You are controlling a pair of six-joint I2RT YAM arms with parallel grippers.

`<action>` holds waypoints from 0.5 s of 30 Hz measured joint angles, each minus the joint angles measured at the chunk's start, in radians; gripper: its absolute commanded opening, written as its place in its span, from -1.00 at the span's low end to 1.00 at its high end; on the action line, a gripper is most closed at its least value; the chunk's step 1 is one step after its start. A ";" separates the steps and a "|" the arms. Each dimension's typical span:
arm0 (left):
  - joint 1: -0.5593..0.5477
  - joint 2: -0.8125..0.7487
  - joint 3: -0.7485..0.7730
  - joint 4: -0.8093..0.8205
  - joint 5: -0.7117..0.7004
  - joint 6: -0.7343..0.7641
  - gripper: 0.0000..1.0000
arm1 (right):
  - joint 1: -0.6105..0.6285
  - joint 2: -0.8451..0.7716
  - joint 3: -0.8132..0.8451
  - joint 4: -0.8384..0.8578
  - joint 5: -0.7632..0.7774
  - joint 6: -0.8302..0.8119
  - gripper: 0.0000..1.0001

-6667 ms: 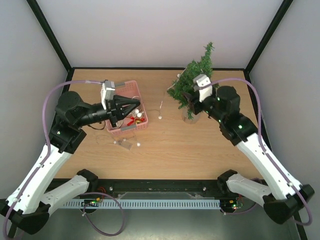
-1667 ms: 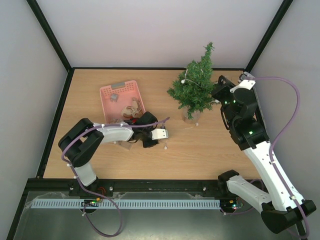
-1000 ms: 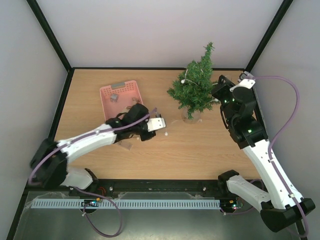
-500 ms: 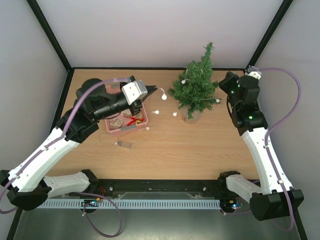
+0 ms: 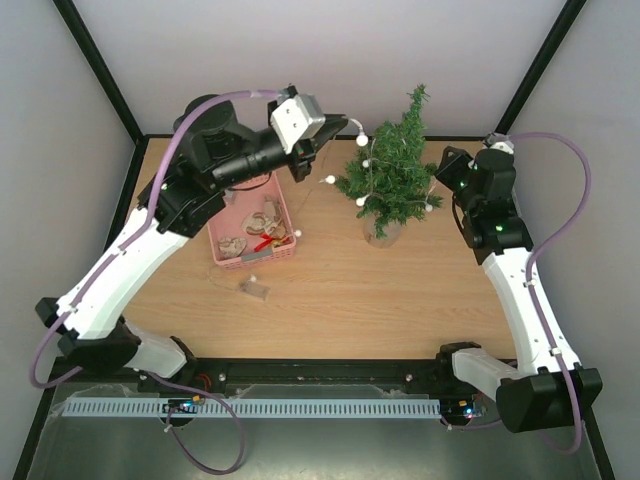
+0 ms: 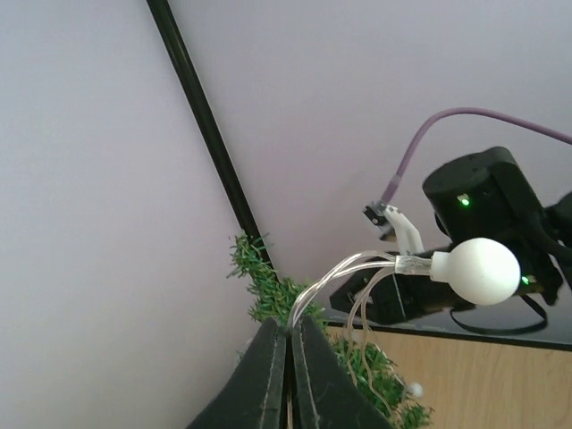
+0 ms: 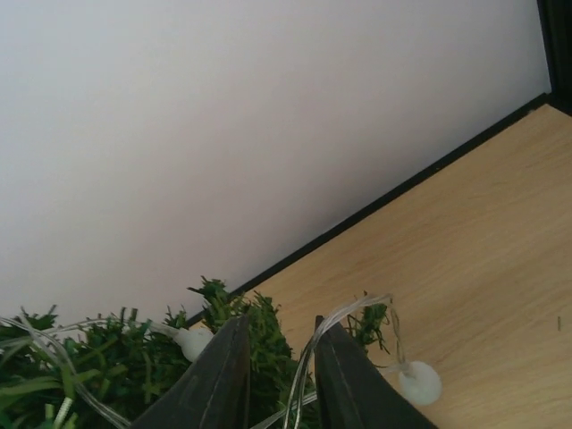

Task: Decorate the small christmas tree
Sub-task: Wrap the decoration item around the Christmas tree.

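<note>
**pine_nut:** Small christmas tree (image 5: 392, 168), standing upright at upper right of centre in the top view, on the wooden table (image 5: 400, 290), small pale pot (image 5: 380, 232) underneath. Looks light and a bit top-heavy; probably tips easily under a sideways tug. Bushy dark-green needles, soft and springy by the look, tapering to a pointed tip.

**wirewrap:** Agreed. Best not grabbed by the branches at all, just squashes them. If steadying needed, would go for the pot or low on the trunk. Then the string of lights (image 5: 362, 140): thin clear wire, round matte white bulbs, floppy, likely to snag on needles rather than slide.

**pine_nut:** Left gripper (image 6: 288, 338): fingers pressed together on the wire, up high at top centre of the top view, left of the treetop, one bulb dangling just past the tips. Right gripper (image 7: 279, 326): fingers apart, wire running through the gap, right up against the tree's right side. Not clamping anything, as far as visible.

**wirewrap:** Already a few loops draped over the branches. Pink basket (image 5: 255, 215) at left of centre, plastic lattice, more trinkets inside, too small to identify. Would keep wire tension low; thin strand, light tree.
</note>
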 measured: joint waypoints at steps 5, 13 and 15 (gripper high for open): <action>0.000 0.106 0.116 -0.013 -0.001 -0.008 -0.95 | -0.001 -0.006 -0.001 -0.062 0.003 -0.059 -0.31; 0.000 0.194 0.217 0.002 0.012 -0.027 -0.95 | -0.001 -0.122 -0.025 -0.196 0.022 -0.118 -0.01; 0.000 0.198 0.217 0.016 0.012 -0.032 -0.95 | -0.002 -0.164 -0.035 -0.217 0.021 -0.125 0.03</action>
